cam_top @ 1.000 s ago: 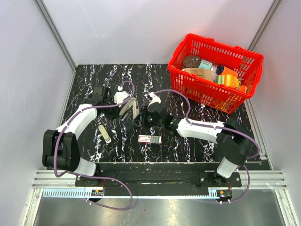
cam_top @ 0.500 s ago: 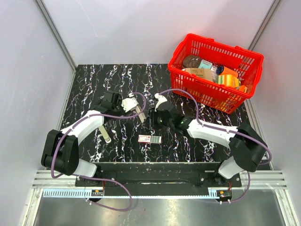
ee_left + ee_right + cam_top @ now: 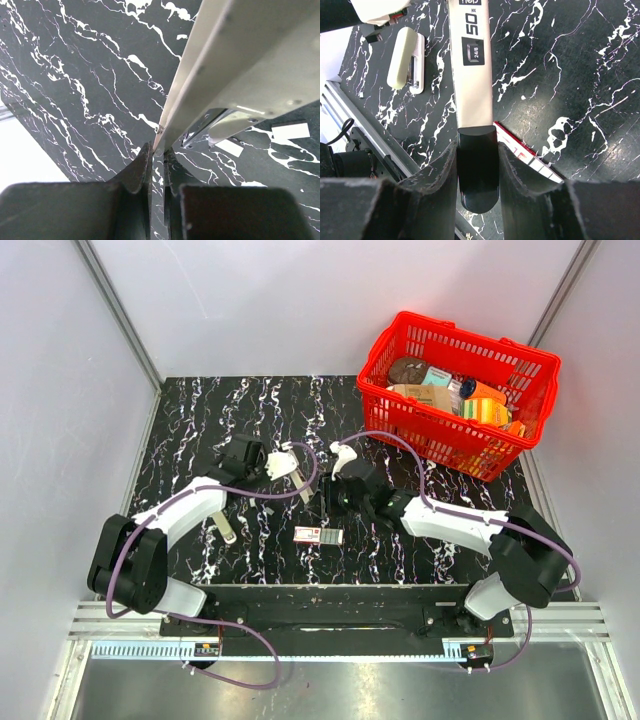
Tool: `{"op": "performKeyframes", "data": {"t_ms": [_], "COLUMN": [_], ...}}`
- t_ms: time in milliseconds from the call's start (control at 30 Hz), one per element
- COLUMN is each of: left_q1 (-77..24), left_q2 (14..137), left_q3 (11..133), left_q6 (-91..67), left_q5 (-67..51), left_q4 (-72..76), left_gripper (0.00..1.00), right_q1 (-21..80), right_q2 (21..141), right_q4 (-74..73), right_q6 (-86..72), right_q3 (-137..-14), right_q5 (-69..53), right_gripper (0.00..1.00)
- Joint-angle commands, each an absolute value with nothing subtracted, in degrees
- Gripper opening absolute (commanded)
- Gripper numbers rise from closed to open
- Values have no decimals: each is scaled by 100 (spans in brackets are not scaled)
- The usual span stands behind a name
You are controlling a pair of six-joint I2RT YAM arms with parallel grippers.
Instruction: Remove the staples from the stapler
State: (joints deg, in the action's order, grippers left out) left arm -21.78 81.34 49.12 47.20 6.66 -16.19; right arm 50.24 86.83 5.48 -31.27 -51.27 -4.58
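The stapler (image 3: 471, 75) is long and beige with a "50" label and a black rear end. My right gripper (image 3: 477, 150) is shut on that black end, one finger on each side. My left gripper (image 3: 158, 146) is shut on the thin tip of the stapler's pale arm (image 3: 235, 65), which runs up and to the right from the jaws. Seen from above, the stapler (image 3: 303, 486) hangs between the left gripper (image 3: 293, 468) and the right gripper (image 3: 335, 495) over the table's middle. I cannot make out any staples.
A red-and-white staple box (image 3: 318, 535) lies just in front of the grippers, also under the right fingers (image 3: 532, 161). A small cream stapler (image 3: 223, 524) lies to the left (image 3: 407, 59). A red basket (image 3: 420, 435) of groceries stands at the back right.
The left gripper has turned with the stapler's pale arm. The right gripper has shifted slightly right, still holding the black end.
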Motion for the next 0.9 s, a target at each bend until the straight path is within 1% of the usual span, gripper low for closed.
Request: {"op": "performKeyframes", "data": {"t_ms": [0,67,167,267,333,467,633,800,867], "left_q1": [-2214,-2320,-2364,-2382,-2382,-2373,-2373,-2347,-2268], "left_q2": [7831,7787,7778,7770,7743,7866,7832,7875,7936], "left_q3": [5149,5404,5712,5757,5757,5844,6485,6934,6996], "left_q6": [4335,3869,3105,2612,2392,2128,1776,1995,2013], "left_q5": [1381,776,-461,-1561,-2037,-2732,-3409,-3507,-3542], "left_q4": [-1501,-2089,-2942,-3304,-3375,-3576,-4077,-4657,-4824], "left_gripper": [0,0,0,0,0,2,6,10,15], "right_q1": [4966,4966,4966,4957,4948,4913,4825,4746,4711], "right_q2": [8437,8429,8446,8508,8604,8876,9026,9140,9193], "right_q4": [597,711,817,914,879,616,589,361,238], "right_q6": [-3225,-3348,-3506,-3586,-3604,-3621,-3560,-3358,-3226], "right_q3": [-5071,-5141,-5422,-5729,-5966,-6380,-6512,-6714,-6855], "right_q5": [-413,-282,-45,289,421,685,739,843,931], "right_gripper": [0,0,0,0,0,0,0,0,0]}}
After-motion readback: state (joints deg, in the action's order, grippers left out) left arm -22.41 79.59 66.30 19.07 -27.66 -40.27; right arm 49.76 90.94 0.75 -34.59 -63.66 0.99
